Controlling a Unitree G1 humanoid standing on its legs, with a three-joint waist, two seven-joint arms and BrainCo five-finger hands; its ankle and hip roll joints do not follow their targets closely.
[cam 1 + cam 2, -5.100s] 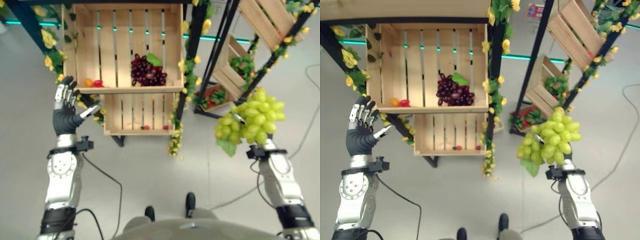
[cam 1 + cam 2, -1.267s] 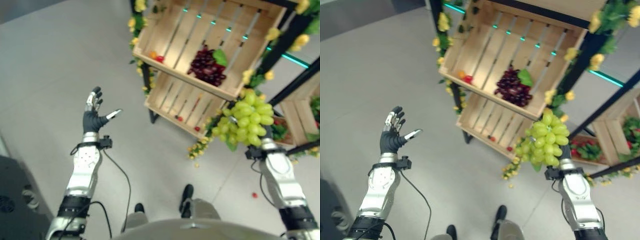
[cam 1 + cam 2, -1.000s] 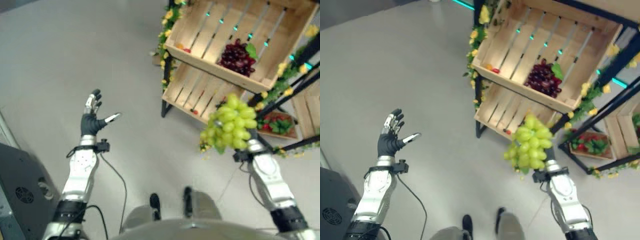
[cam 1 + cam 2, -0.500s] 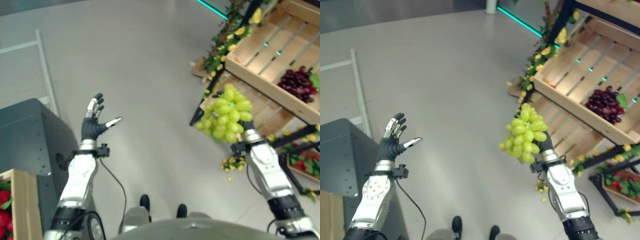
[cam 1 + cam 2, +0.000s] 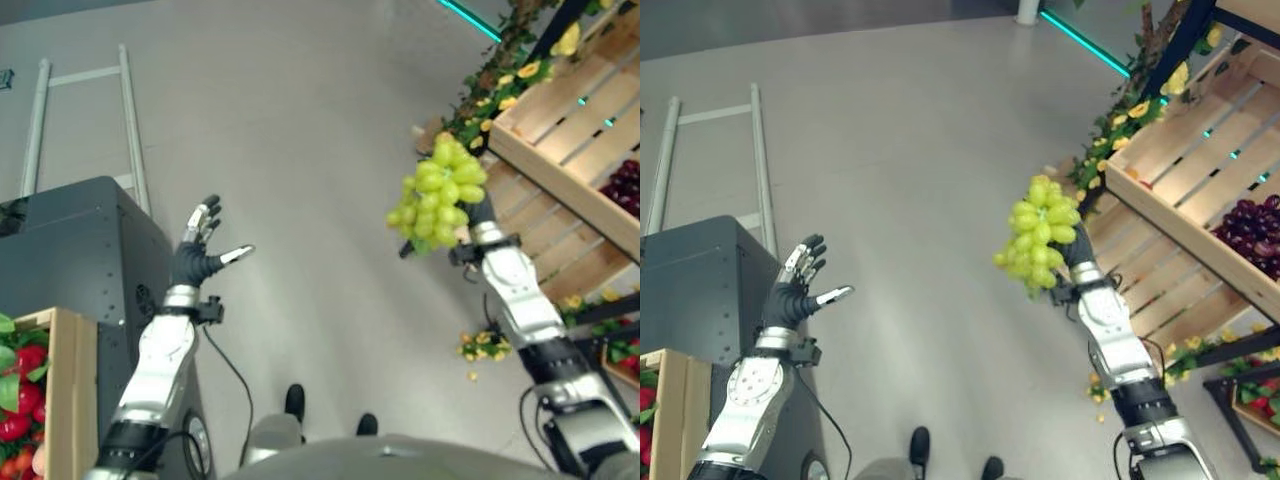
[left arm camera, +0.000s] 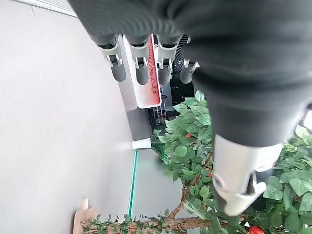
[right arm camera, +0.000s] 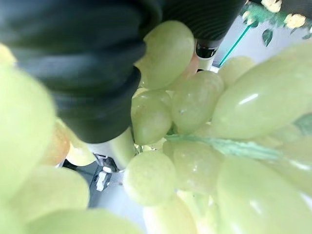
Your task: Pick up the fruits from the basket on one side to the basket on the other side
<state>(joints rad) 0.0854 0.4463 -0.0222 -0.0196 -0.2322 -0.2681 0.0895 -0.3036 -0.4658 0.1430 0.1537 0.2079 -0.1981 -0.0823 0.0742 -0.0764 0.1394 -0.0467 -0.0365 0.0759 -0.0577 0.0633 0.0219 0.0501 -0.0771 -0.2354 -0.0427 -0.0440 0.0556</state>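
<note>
My right hand (image 5: 1076, 260) is raised at mid right, shut on a bunch of green grapes (image 5: 438, 195) that stands above the wrist and hides most of the fingers. The right wrist view has those green grapes (image 7: 195, 107) pressed close against the hand's dark cover (image 7: 87, 63). At lower left my left hand (image 5: 198, 258) is lifted, open, fingers spread and holding nothing; its straight fingers (image 6: 139, 63) show in the left wrist view. A wooden crate (image 5: 75, 400) with red fruit and leaves sits at the lower left corner.
A wooden crate stand (image 5: 1180, 210) with yellow flowers fills the right side; purple grapes (image 5: 1252, 225) lie in its upper crate. A dark grey cabinet (image 5: 60, 250) stands beside the left arm. A white rail frame (image 5: 80, 110) lies on the grey floor at the far left.
The camera has swung left: the crate stand slid to the right edge, and the grey cabinet and red-fruit crate came further into view. The right hand keeps its hold on the green grapes.
</note>
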